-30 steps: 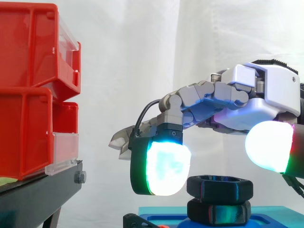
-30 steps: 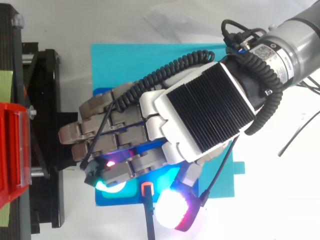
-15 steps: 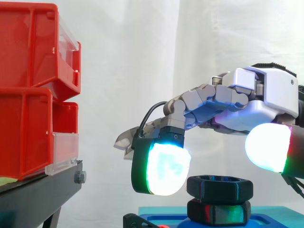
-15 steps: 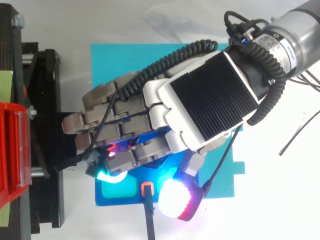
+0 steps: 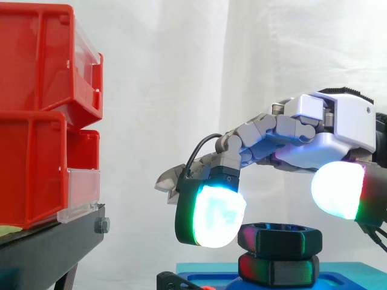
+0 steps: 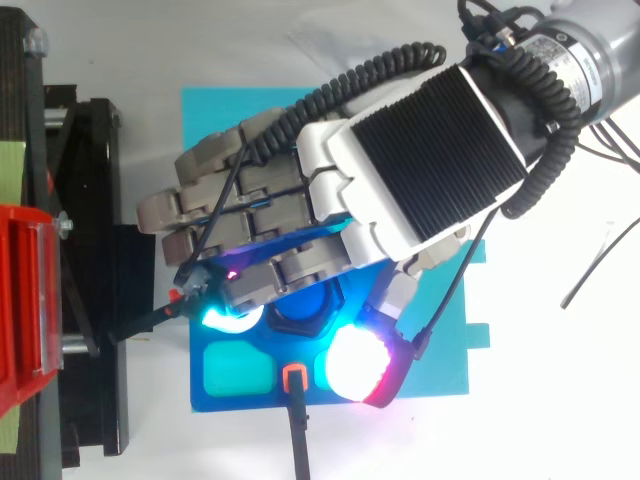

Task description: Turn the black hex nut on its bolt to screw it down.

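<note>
One black hex nut [image 5: 278, 237] beneath hand [image 5: 329, 130], pads [image 5: 211, 214] flanking it, seemingly spread, not gripping.

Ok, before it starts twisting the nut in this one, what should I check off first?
1. Hand over the black hex nut: ok, it arches above it.
2. Pads on either side of the nut: ok. In the side view the finger pad is on the left and the thumb pad on the right.
3. Nut pinched: not ok, the thumb pad sits higher than the nut.
4. Finger pad touching the nut: cannot tell.
5. Nut sitting level: ok, it is flat above the lower black hex piece on the blue fixture.
6. Red bins apart from the hand: ok.
</note>
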Motion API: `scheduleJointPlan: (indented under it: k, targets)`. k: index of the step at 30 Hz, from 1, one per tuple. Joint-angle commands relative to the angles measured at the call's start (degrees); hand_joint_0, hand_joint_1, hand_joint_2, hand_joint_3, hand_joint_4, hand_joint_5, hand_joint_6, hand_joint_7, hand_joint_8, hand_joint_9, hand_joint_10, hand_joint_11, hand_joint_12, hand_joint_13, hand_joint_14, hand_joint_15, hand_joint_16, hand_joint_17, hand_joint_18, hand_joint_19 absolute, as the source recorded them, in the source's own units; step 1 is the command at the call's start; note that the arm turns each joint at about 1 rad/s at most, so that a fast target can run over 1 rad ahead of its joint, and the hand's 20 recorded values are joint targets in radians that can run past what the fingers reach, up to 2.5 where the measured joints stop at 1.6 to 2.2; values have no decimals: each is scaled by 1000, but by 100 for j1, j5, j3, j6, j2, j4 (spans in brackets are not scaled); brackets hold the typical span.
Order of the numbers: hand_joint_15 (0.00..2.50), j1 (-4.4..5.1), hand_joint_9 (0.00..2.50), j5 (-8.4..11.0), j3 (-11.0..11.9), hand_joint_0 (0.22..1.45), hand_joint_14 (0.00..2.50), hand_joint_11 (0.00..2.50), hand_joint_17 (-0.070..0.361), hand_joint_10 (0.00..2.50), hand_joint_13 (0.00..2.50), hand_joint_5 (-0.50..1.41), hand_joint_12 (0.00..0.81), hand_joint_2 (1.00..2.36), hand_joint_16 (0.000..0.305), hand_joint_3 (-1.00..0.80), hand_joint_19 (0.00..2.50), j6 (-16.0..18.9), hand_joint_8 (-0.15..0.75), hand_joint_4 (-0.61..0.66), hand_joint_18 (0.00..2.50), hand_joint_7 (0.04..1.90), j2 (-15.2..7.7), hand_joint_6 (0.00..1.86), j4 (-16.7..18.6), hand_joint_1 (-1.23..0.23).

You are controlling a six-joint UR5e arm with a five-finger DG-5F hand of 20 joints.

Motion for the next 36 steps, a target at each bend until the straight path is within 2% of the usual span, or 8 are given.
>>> scheduleJointPlan:
  k: [1,10,15,19,27,29,33,36]
  targets:
    - [73,-46,577,-52,-4,445,1,269,155,6,430,-79,427,1000,69,-500,438,0,398,385,498,729,0,736,-1,-299]
    - [75,-116,586,-123,-4,447,1,272,156,6,437,-77,427,1000,69,-500,442,0,402,387,502,714,0,748,-1,-297]
    - [72,-221,587,-237,-13,447,2,267,156,8,439,-77,426,1000,69,-500,435,0,399,386,502,714,0,748,-19,-296]
    - [73,-265,589,-281,-13,449,2,274,156,6,441,-77,426,1000,69,-500,437,0,400,395,504,718,0,748,-1,-293]
    - [71,-476,595,-492,-13,451,0,266,156,5,447,-75,426,1000,69,-500,434,9,404,386,511,718,0,747,16,-291]
    - [71,-503,596,-518,-13,452,2,259,155,5,447,-75,423,1000,69,-500,444,9,402,392,514,720,0,746,25,-290]
    - [71,-520,595,-615,4,453,2,270,155,6,446,-75,421,1000,69,-500,445,18,400,390,512,724,0,745,174,-287]
    - [72,-450,604,-694,127,455,2,273,153,6,447,-75,419,1000,68,-500,446,141,400,384,516,723,0,744,482,-284]
